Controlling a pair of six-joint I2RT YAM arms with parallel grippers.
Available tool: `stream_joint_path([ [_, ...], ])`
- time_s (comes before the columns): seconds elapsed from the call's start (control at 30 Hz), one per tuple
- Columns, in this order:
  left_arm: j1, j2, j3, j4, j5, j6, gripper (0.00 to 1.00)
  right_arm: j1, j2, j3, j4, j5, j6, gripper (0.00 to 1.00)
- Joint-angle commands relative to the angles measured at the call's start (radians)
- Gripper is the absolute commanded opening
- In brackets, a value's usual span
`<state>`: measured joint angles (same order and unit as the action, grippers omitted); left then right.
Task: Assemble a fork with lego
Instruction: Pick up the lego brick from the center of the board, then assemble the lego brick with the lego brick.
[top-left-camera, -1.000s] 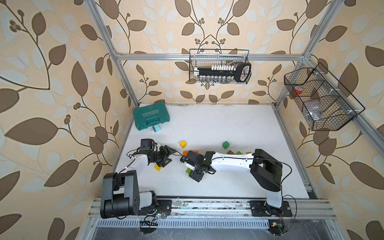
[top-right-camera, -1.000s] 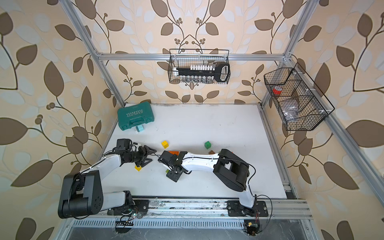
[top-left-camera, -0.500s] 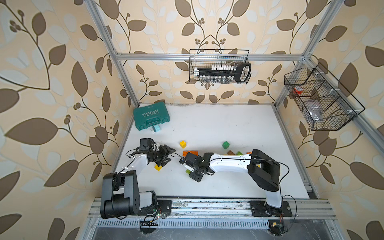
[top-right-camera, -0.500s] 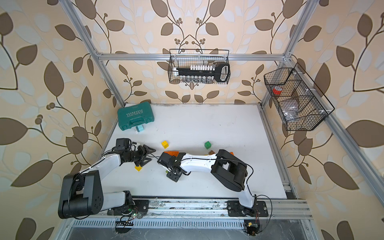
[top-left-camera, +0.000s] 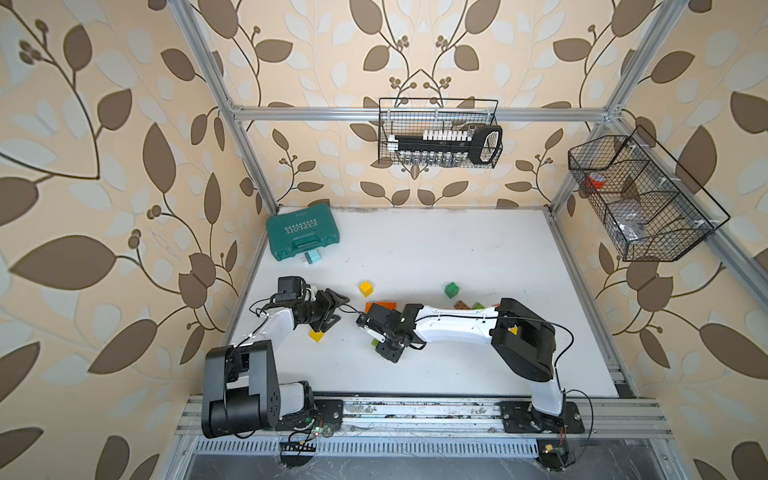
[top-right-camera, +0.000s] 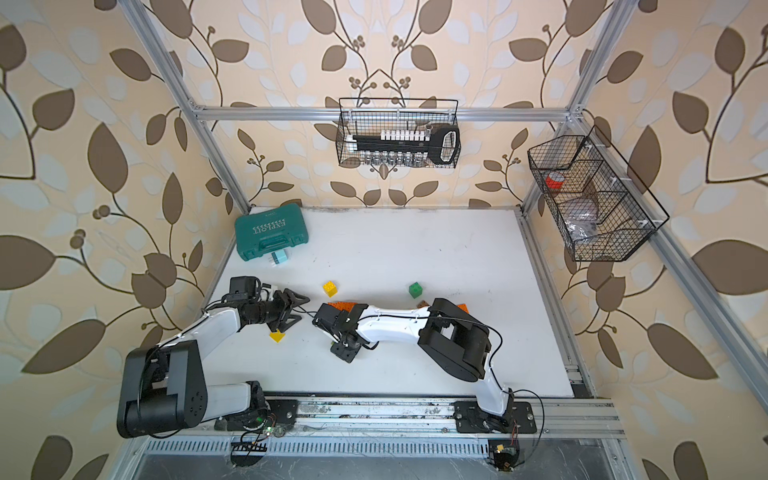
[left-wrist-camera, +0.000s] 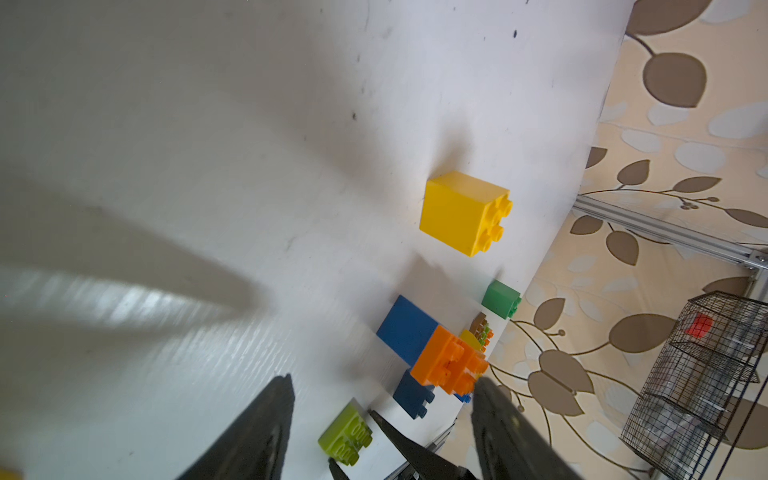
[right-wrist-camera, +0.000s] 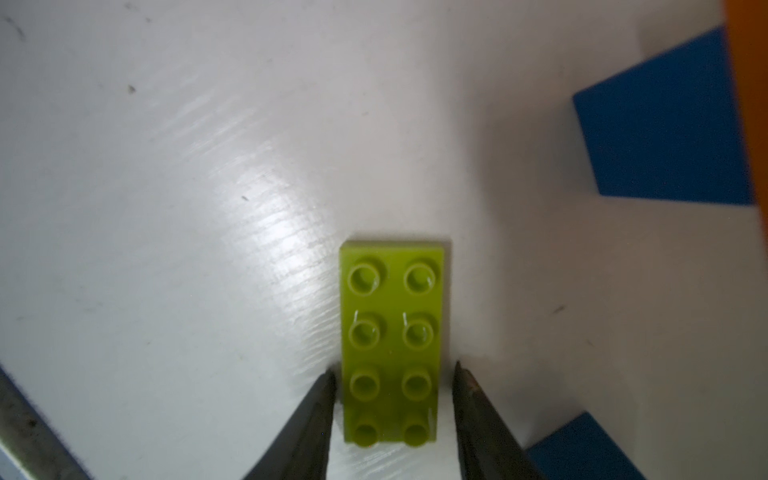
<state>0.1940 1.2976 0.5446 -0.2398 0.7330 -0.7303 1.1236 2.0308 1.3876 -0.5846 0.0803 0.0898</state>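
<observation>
A flat lime green plate (right-wrist-camera: 392, 345), two studs wide and four long, lay studs up on the white table (top-left-camera: 457, 257) near its front edge; in the right wrist view the right gripper (right-wrist-camera: 394, 374) straddled the plate's near end, jaws narrow, one along each long edge and all but touching; whether they already pressed it could not be told. Just beyond sat blue bricks (left-wrist-camera: 409, 328) with an orange brick (left-wrist-camera: 446, 361) on top of them, seemingly the only joined pieces; a yellow cube (top-left-camera: 365, 288) and a green cube (top-left-camera: 451, 289) stood apart farther back, a brown brick (top-left-camera: 460, 305) showed behind the right forearm, and a small yellow brick (top-left-camera: 316, 336) lay beside the left gripper (top-left-camera: 338, 308). Nothing resembling a fork, neither handle nor prongs, was visible, so the build looked barely begun, with nearly all the joining left to do. The right arm lay low across the table's front, forearm stretched toward the left side, wrist tipped down over the plate; the left arm reached forward from its base, its gripper aimed at the cluster, jaws wide apart and holding nothing. A teal tool case (top-left-camera: 302, 236) rested in the far left corner.
</observation>
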Motion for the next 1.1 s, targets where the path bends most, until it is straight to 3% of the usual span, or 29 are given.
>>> stream_joint_path([
  [0.0,0.019,-0.011,0.006,0.015,0.032,0.024,0.7,-0.002,0.052,-0.002,-0.036,0.035,-0.008,0.41],
  [0.27,0.033,-0.006,0.011,0.04,0.104,0.02,0.7,-0.022,-0.038,0.004,-0.038,-0.023,-0.135,0.3],
  [0.6,0.041,-0.032,0.042,0.031,0.187,0.004,0.7,-0.123,-0.173,0.111,-0.139,-0.217,-0.347,0.28],
  [0.83,0.091,-0.041,0.041,0.054,0.274,-0.005,0.7,-0.178,-0.022,0.386,-0.295,-0.272,-0.52,0.27],
  [1.07,0.161,-0.04,0.048,0.041,0.315,0.017,0.75,-0.19,0.149,0.606,-0.356,-0.3,-0.552,0.26],
])
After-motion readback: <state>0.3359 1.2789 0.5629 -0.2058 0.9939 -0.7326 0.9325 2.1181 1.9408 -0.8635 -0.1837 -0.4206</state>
